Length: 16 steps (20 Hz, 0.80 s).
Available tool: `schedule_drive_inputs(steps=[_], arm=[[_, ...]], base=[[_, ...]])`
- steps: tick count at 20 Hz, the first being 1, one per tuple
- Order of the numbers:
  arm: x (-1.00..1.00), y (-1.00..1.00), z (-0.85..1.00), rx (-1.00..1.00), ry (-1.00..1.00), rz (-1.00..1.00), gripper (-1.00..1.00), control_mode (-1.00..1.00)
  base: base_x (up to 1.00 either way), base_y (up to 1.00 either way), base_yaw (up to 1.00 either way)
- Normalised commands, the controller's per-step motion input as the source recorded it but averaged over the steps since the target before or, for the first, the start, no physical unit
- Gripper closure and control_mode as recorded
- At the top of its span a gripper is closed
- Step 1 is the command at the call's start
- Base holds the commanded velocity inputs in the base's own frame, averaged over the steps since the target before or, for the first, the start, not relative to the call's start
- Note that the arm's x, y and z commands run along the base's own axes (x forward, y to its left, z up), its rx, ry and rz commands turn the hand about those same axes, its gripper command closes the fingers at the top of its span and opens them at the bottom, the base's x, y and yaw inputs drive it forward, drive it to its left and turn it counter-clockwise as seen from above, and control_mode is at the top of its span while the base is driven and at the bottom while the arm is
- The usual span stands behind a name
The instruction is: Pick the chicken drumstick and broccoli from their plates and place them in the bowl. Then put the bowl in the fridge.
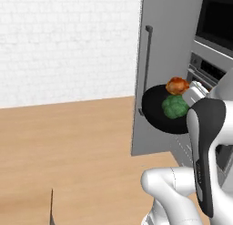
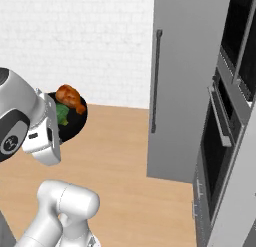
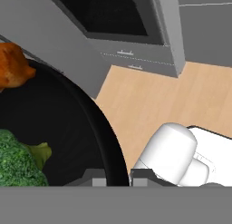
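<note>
the gripper [image 3: 118,177] pinches the rim of the black bowl [image 1: 157,112], fingers closed on either side of its wall. the bowl is held in the air above the wooden floor [image 1: 68,146], carrying the drumstick [image 1: 177,85] and broccoli [image 1: 174,106], near the grey fridge [image 2: 185,81].

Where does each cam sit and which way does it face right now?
Left base view: behind the arm on its left, facing the fridge; arm at lower right carries the bowl.
Right base view: behind on its right, facing the same fridge door; arm at lower left.
Hand view: on the hand, along the gripper shut on the bowl rim, floor beyond.
Shared: bowl with chicken drumstick and broccoli in all three.
</note>
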Motion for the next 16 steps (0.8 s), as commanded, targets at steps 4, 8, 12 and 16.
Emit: schedule_drive_inputs(steps=[4,8,12,16], arm=[[0.00,0.00,0.00,0.00,0.00,0.00,1.00,1.00],[0.00,0.00,0.00,0.00,0.00,0.00,1.00,1.00],[0.00,0.00,0.00,0.00,0.00,0.00,1.00,1.00],[0.00,0.00,0.00,0.00,0.00,0.00,1.00,1.00]], base=[[1.00,0.00,0.08],[1.00,0.00,0.08],[1.00,0.01,0.09],[1.00,0.24,0.08]])
